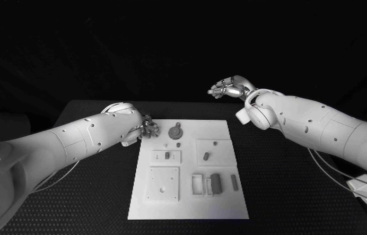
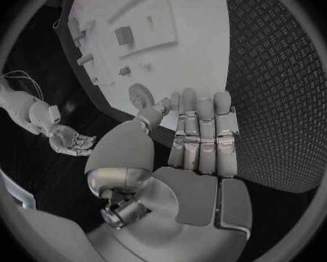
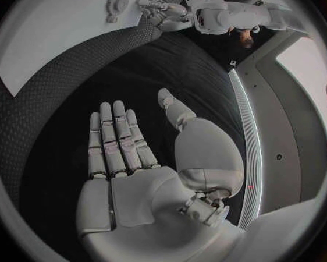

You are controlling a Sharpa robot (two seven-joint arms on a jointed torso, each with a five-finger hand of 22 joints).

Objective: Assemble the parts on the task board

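Observation:
The white task board (image 1: pixel 191 192) lies in the middle of the black table. A round grey part (image 1: pixel 176 132) sits near its far edge, and small grey parts, such as an upright block (image 1: pixel 216 183), stand on raised plates nearer me. My left hand (image 1: pixel 145 128) is down at the board's far left corner, beside the round part (image 2: pixel 140 93); its fingers (image 2: pixel 200 140) are straight and hold nothing. My right hand (image 1: pixel 228 89) is raised beyond the board's far right corner, and its palm (image 3: pixel 127 151) is flat and empty.
A square plate (image 1: pixel 164 183) and a slotted holder (image 1: pixel 197 184) occupy the board's near half. Textured black table (image 1: pixel 298 192) stretches on both sides of the board. The right wrist view shows my left hand (image 3: pixel 160 9) near the round part (image 3: pixel 117 3).

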